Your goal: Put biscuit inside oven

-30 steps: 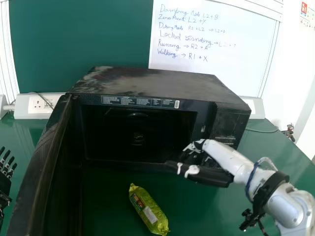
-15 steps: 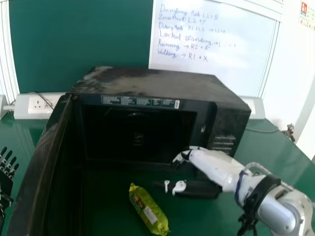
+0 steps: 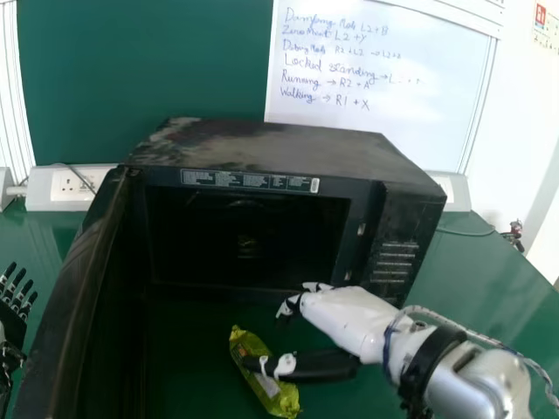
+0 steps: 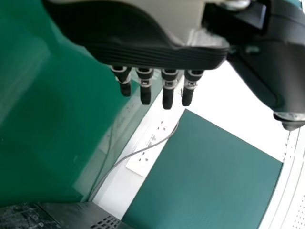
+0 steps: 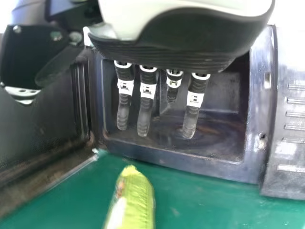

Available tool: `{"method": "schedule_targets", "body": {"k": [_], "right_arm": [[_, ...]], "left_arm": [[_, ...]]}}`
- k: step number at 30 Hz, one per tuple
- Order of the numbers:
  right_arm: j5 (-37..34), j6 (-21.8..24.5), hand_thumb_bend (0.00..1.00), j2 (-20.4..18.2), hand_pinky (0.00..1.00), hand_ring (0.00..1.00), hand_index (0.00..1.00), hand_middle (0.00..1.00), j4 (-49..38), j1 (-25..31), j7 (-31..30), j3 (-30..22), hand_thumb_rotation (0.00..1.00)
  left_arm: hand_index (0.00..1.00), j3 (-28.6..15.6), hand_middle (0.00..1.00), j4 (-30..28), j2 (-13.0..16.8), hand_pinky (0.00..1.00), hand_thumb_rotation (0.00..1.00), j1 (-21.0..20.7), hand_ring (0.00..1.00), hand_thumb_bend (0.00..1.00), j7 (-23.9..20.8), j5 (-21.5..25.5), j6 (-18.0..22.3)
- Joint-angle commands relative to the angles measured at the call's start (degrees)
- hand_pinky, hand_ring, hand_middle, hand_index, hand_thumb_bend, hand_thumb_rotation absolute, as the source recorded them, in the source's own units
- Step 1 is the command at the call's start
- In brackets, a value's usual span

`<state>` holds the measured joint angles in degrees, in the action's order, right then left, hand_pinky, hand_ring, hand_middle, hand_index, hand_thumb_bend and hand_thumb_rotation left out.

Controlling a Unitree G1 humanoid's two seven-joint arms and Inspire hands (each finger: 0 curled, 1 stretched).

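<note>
Fingers [image 5: 145, 117] on the right hand [image 3: 349, 316] are straight and released, gripping nothing; those on the left hand [image 3: 10, 332], at the head view's left edge, are extended too. Over the last second the right hand has swung leftward and nearer, and its thumb [image 3: 319, 366] now overlaps the biscuit packet [image 3: 250, 347], which hasn't budged from the bench [image 3: 476, 262] before the microwave oven [image 3: 279, 144]. So the reach looks nearly done, with grasp and lift still to come; whether thumb and wrapper touch, I cannot tell. Farther back, the door [image 3: 65, 319] stands wide. The head view gives the packet's full slanted length but a dark cavity; the right wrist view picks out the cavity floor [image 5: 214, 138] and a latch slot [image 5: 262, 141] beside the opening.
</note>
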<state>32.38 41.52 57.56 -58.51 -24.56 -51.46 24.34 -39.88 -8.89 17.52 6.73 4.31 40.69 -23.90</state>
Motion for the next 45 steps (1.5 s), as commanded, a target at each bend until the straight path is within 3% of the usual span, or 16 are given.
{"method": "schedule_targets", "body": {"k": [1,4,8,13,34,37,45], "right_arm": [[4.1,2.5,0.96,-2.2,0.63,0.69,0.75,0.73,-0.6,-2.1,-3.1,2.8,0.49],[10.0,4.2,0.97,-5.3,0.63,0.69,0.73,0.73,-0.6,-3.3,-7.0,5.9,0.48],[16.3,2.8,0.97,-8.8,0.66,0.73,0.73,0.75,-0.4,-3.1,-11.7,7.4,0.52],[22.7,-1.3,0.97,-12.9,0.66,0.74,0.76,0.77,0.3,-0.9,-15.3,6.5,0.55],[44.0,-18.8,1.0,-34.1,0.73,0.82,0.88,0.86,8.3,6.6,-26.8,1.0,0.49],[46.3,-21.4,1.0,-36.2,0.72,0.82,0.88,0.86,8.7,6.9,-28.5,-0.2,0.47],[47.1,-29.6,1.0,-37.2,0.61,0.75,0.85,0.8,8.9,8.2,-28.7,-4.0,0.49]], "left_arm": [[0.83,0.6,0.82,0.0,-0.3,0.74,0.13,0.0,0.78,0.69,1.1,-0.6,1.5],[0.84,0.8,0.83,-0.5,-0.4,0.74,0.13,0.1,0.78,0.69,0.6,-0.8,1.5],[0.84,0.8,0.83,-1.3,-0.9,0.73,0.12,0.2,0.79,0.67,-0.2,-0.7,1.2],[0.84,0.9,0.84,-1.6,-0.9,0.74,0.14,0.4,0.79,0.65,0.1,-1.6,1.3],[0.83,0.0,0.82,-1.0,-0.7,0.72,0.13,0.5,0.77,0.69,0.7,-0.8,1.2],[0.84,-0.3,0.83,-0.8,-0.7,0.73,0.13,0.5,0.78,0.68,1.0,-0.3,1.1],[0.83,-0.3,0.83,-0.3,-0.2,0.73,0.14,0.6,0.78,0.69,1.6,-0.8,1.4]]}}
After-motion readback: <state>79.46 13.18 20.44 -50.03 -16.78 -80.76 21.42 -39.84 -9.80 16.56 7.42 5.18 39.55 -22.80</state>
